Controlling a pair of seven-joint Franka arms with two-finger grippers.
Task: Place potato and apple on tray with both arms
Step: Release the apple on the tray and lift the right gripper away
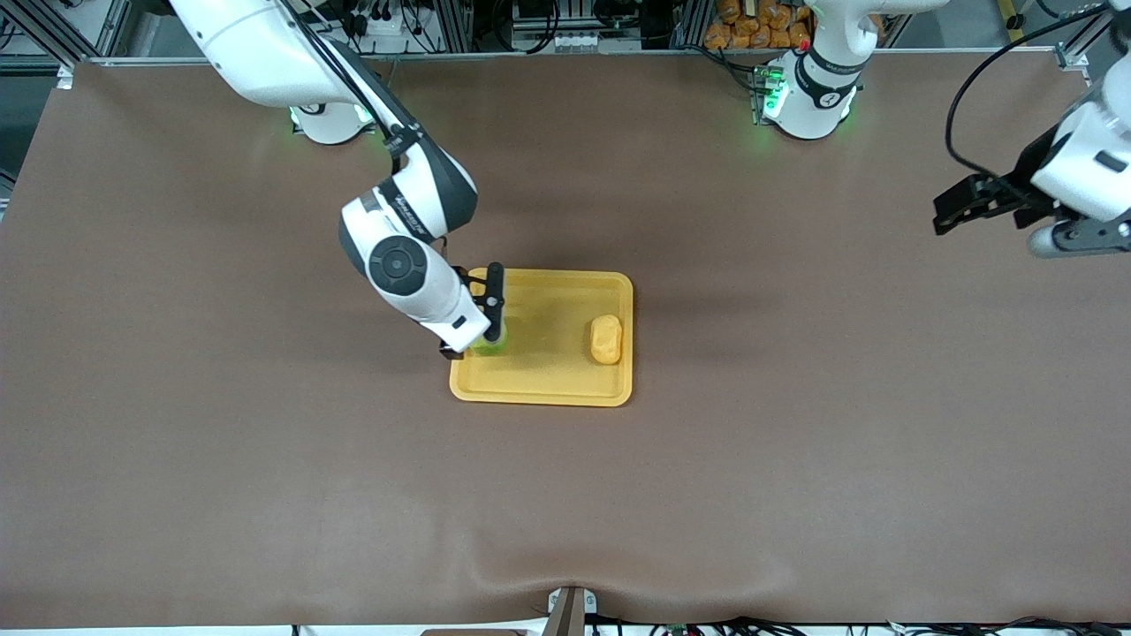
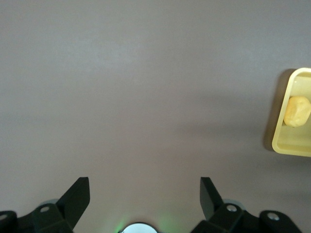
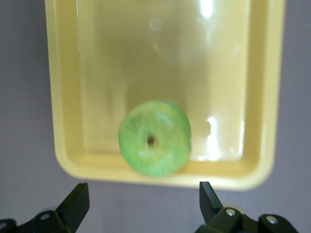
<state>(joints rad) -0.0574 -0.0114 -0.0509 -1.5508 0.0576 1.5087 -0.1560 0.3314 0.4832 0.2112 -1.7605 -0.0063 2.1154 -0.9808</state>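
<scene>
The yellow-orange tray (image 1: 548,384) lies mid-table. The potato (image 1: 606,339) lies in it at the end toward the left arm. The green apple (image 1: 489,344) sits in it at the end toward the right arm, stem dimple up. My right gripper (image 1: 475,327) is open over that end of the tray, just above the apple. In the right wrist view the apple (image 3: 154,138) rests free inside the tray's rim (image 3: 68,97), clear of the gripper (image 3: 143,194). My left gripper (image 1: 950,212) is open and empty, raised over bare table at the left arm's end.
The brown table mat (image 1: 265,459) surrounds the tray. In the left wrist view the open gripper (image 2: 145,189) faces bare mat, with the tray's corner (image 2: 286,145) and the potato (image 2: 297,111) at the frame edge. Orange items (image 1: 751,22) sit off the table by the left arm's base.
</scene>
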